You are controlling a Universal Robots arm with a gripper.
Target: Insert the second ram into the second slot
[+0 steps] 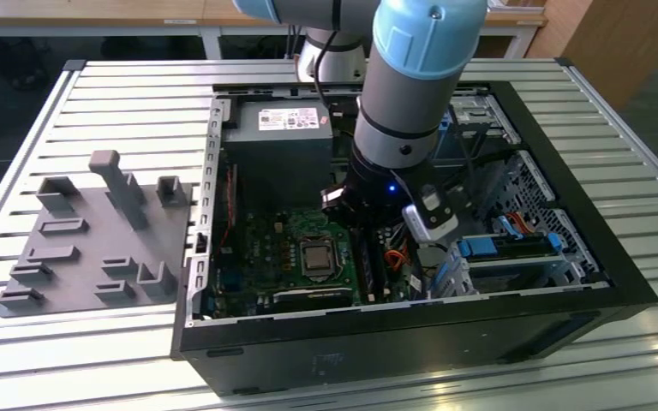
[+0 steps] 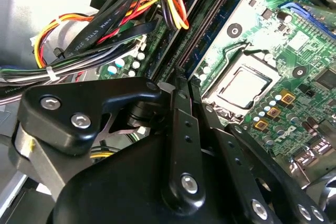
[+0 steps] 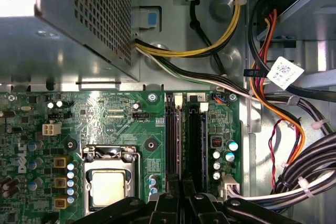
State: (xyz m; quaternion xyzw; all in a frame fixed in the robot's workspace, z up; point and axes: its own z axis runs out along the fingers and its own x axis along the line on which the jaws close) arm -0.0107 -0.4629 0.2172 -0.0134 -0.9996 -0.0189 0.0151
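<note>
Arm reaches down inside the open computer case, wrist low over the motherboard, at the exterior view's right of the processor socket. In both wrist views the gripper sits directly over the bank of memory slots, with its fingers drawn close together and only a sliver of a gap between them. I read that as pinched on the ram stick, seen edge-on as a thin pale line running from the fingertips toward the white end clip. The stick looks lined up with its slot and down at slot level. Whether it is fully home I cannot tell, as the near end is hidden under the gripper. Judged step: insertion itself, at or near the press. Seating calls for a straight push with the stick kept square to the slot, even along its length, so that the clips at both ends latch. Risk noted: the cable bundle lies near the slots on the side away from the socket, and the power supply lies beyond the far clip.
</note>
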